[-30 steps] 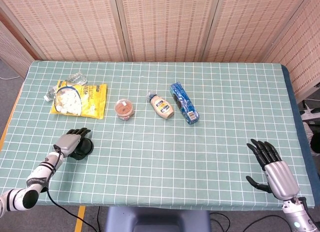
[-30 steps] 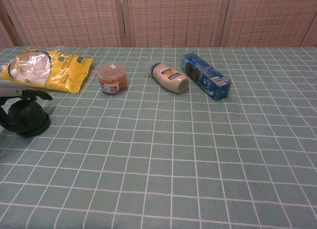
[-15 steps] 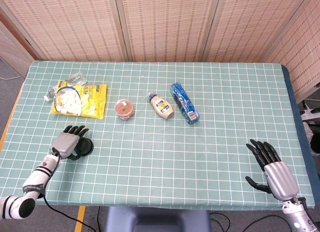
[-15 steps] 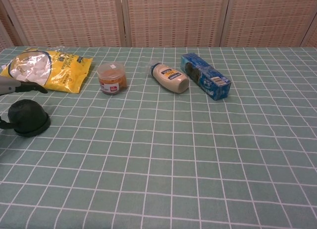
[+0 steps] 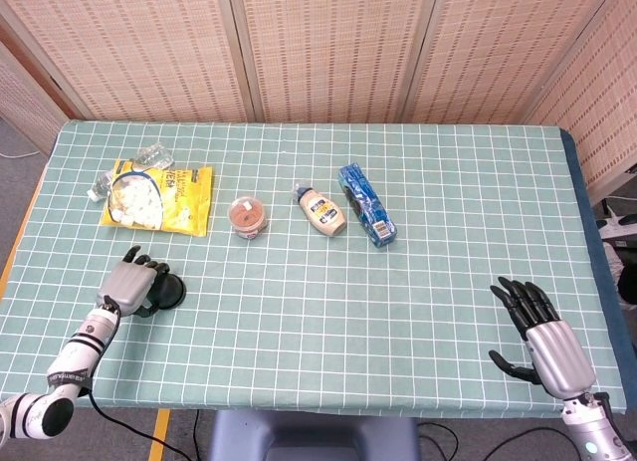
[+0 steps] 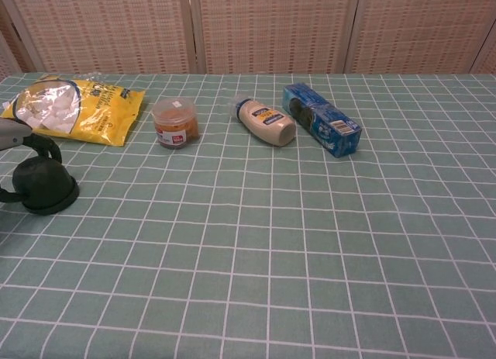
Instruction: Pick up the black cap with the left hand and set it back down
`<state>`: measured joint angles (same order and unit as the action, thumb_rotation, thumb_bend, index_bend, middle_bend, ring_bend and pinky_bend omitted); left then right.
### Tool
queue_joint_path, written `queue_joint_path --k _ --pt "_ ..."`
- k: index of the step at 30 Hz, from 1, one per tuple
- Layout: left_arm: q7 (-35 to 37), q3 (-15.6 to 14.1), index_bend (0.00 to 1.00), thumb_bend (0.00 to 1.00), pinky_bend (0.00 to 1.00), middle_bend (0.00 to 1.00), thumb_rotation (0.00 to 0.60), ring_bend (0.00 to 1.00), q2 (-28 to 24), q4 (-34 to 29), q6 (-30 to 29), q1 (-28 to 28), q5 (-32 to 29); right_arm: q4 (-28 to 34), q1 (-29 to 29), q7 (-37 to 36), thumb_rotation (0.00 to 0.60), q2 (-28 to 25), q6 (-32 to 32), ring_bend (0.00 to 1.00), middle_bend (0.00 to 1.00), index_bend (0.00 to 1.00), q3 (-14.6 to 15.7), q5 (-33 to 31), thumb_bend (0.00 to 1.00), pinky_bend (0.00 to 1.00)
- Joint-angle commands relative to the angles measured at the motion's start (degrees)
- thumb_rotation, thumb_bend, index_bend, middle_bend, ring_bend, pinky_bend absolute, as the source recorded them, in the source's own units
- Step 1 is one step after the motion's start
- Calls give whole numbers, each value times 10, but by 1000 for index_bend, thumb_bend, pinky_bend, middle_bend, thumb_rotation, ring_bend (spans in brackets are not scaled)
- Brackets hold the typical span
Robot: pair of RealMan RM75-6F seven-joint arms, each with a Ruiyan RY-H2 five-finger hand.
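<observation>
Closing on the round black plastic cap (image 5: 165, 292), the robot's left hand (image 5: 127, 285) now sits above and to the outer side of it — one second ago its fingers were draped over the dome, half a second ago they were already fanned out above it. In the head view the dark fingers (image 5: 145, 265) are curling in towards the cap, and the hand overlaps the cap's edge, so contact cannot be ruled out there. In the chest view one curled finger (image 6: 48, 144) hangs just over the cap (image 6: 44, 186), with no visible gap between them. The cap rests flat on the green checked tablecloth (image 5: 328, 312), near the table's front left corner, just in front of the yellow snack bag (image 5: 159, 196). Judged from this, the hand is still taking hold — the set-down is yet to come. The right hand (image 5: 542, 334) lies spread and empty, well apart at the far front corner.
</observation>
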<state>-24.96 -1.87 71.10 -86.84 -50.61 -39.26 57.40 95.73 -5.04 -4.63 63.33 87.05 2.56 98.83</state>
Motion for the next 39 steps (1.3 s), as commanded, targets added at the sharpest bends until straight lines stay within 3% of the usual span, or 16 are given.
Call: queue_joint_path --k 1,11,22,29,34,39 --pt "0 2 371 280 80 372 600 213 3 3 -3 1 5 0 0 0 600 0 0 0 0 0 0 0 156 0" --pt "5 9 415 286 124 451 600 276 -6 -10 -19 9 25 0 0 2 600 1 -1 0 0 0 0 -1 156 0" --pt "31 30 436 296 140 470 600 296 -33 -35 -54 24 49 -1 1 7 600 0 0 0 0 0 0 1 156 0" --pt "43 39 455 322 145 478 600 312 -16 46 -60 42 18 2 3 8 600 -4 5 0 0 0 1 4 156 0" --pt "60 41 457 327 130 474 600 313 2 105 -20 49 -17 1 4 4 600 -5 9 0 0 0 1 5 156 0" --pt "62 41 344 326 107 410 600 300 5 119 17 47 -40 0 4 5 600 -3 7 0 0 0 2 6 156 0"
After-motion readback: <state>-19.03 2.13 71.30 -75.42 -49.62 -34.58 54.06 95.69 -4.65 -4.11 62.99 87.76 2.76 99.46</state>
